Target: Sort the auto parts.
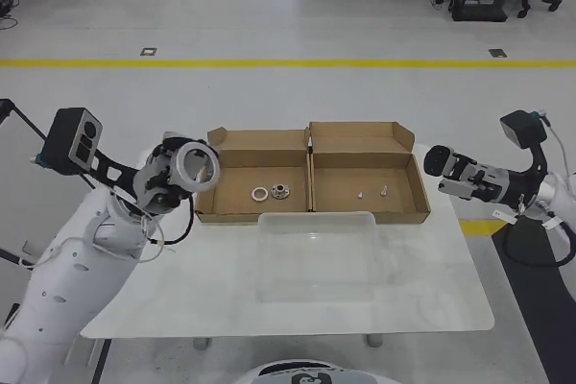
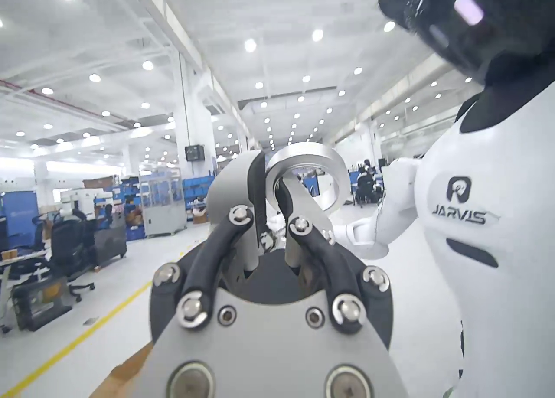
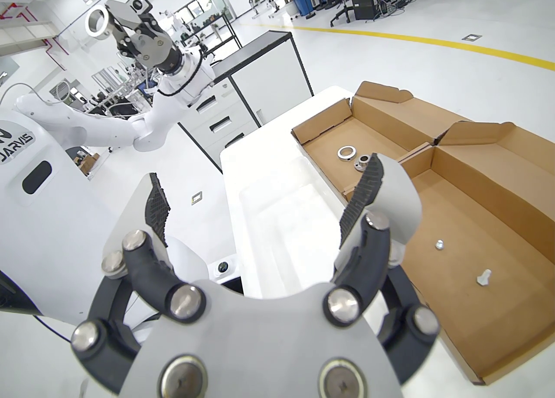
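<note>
the left pincer (image 2: 269, 189), nearly closed, pinches the wall of a large polished silver metal ring (image 2: 303, 153) at its tips, one finger through the hole, one outside; it looks rigid, likely heavy and slick, so grip deep, while the right pincer (image 3: 264, 170) gapes wide, empty.

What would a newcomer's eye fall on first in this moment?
First, the big shiny metal ring, pinched by its rim in the left gripper and held in the air off the left end of the cardboard box. Next, the box's two compartments: a small ring and a flanged part lie in the left one and two tiny pieces in the right one. The open right gripper is off the box's right end.
</note>
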You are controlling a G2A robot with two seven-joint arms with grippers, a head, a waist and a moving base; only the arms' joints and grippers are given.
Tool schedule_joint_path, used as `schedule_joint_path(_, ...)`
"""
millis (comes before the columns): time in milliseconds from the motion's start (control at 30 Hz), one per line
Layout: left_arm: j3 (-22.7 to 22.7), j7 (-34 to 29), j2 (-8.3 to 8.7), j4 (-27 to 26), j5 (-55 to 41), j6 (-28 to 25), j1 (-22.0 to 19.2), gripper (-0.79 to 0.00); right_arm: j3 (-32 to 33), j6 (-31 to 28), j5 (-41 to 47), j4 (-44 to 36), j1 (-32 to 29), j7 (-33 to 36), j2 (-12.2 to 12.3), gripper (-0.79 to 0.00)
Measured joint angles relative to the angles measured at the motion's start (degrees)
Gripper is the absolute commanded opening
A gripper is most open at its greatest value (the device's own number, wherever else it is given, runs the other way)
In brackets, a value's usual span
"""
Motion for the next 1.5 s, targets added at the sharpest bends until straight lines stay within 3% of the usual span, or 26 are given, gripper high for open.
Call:
schedule_joint_path(433, 6.4, 13.2, 1.69, -2.9, 4.1, 0.0, -2.2, -0.785, 0.0, 0.0, 0.0, 0.0, 0.0, 0.0, 0.0, 0.0)
schedule_joint_path(700, 6.8, 12.1, 3.06, 1.0, 9.3, 0.0, -4.6, -0.785, 0.0, 0.0, 0.0, 0.0, 0.0, 0.0, 0.0, 0.0)
schedule_joint_path(1000, 5.4, 6.3, 2.96, 1.0, 8.5, 0.0, -4.5, -0.785, 0.0, 0.0, 0.0, 0.0, 0.0, 0.0, 0.0, 0.0)
schedule_joint_path(1500, 5.9, 14.8, 1.8, -3.9, -0.2, 0.0, -4.9, -0.785, 0.0, 0.0, 0.0, 0.0, 0.0, 0.0, 0.0, 0.0)
